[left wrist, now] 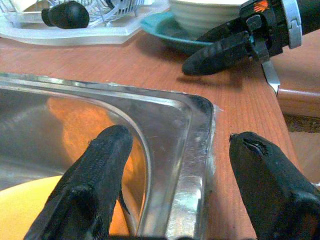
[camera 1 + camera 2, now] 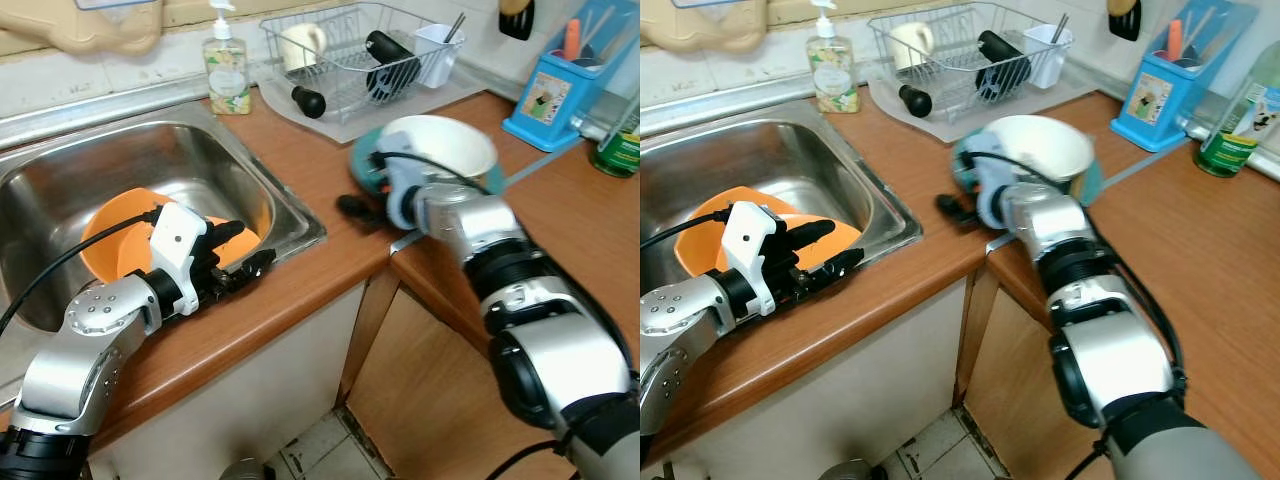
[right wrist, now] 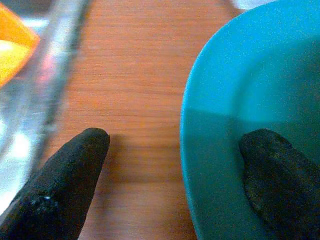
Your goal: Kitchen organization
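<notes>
Right gripper (image 3: 172, 165), fingers spread astride the teal plate's (image 3: 250, 100) rim, seems set to pinch it, the white bowl (image 2: 440, 145) stacked just beyond, while the left gripper (image 1: 182, 190), also spread, straddles the sink (image 1: 195, 150) edge beside the orange bowl (image 2: 125, 235).

A reddish-brown wooden tabletop (image 2: 330, 190) bends around a corner, with a steel sink (image 2: 190, 150) set into it. Pale cabinet fronts (image 2: 270, 390) run beneath, one door in wood (image 2: 420, 400). The floor (image 2: 320, 450) is tiled, the back wall (image 2: 60, 85) light-tiled. Light is bright and even
</notes>
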